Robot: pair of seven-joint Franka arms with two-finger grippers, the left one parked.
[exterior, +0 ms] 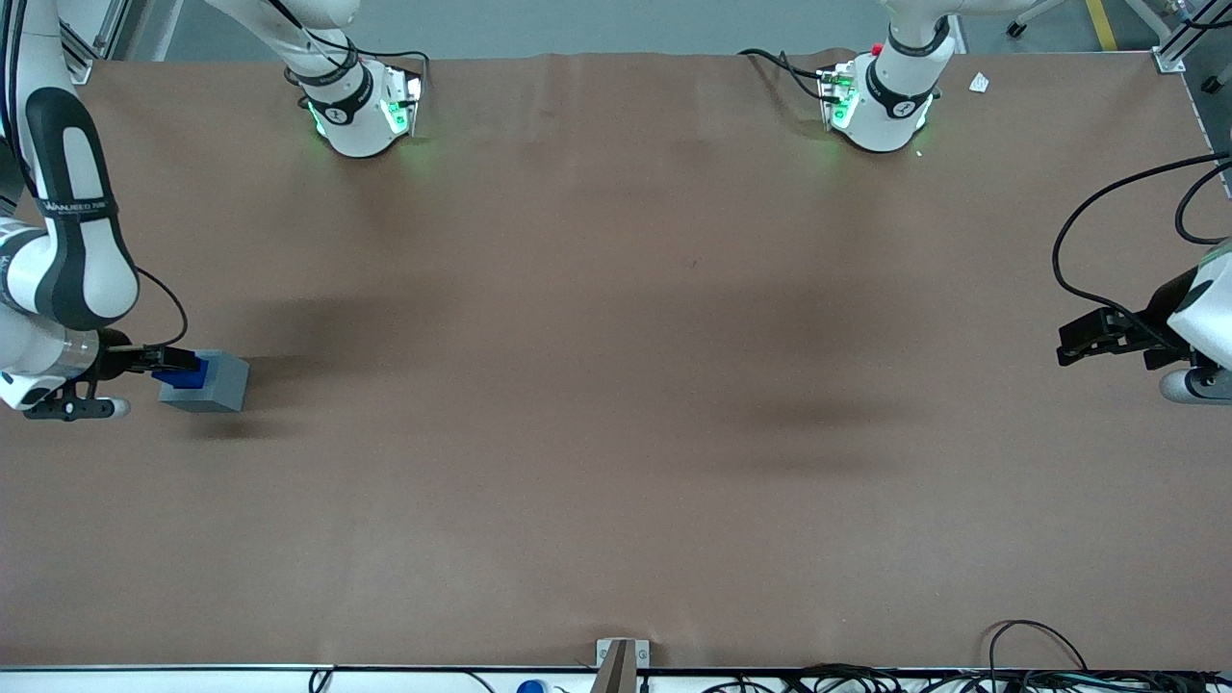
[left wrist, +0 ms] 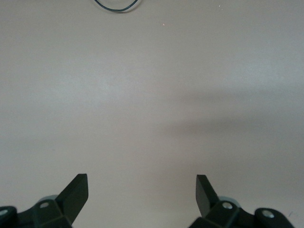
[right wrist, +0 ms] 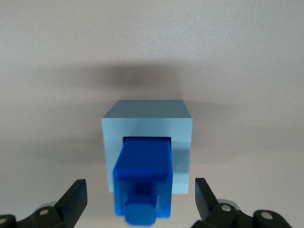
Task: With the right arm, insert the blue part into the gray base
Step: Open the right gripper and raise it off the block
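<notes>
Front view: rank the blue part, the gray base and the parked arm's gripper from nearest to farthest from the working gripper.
Measured from the gripper, whose fingers stand open:
1. Blue part, right at the fingers, sitting in the base.
2. Gray base, just past the part.
3. Parked arm's gripper, toward the parked arm's end of the table.

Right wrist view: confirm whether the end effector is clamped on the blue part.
No. The end effector stands open, its fingers apart from the blue part, which sits in the gray base.
</notes>
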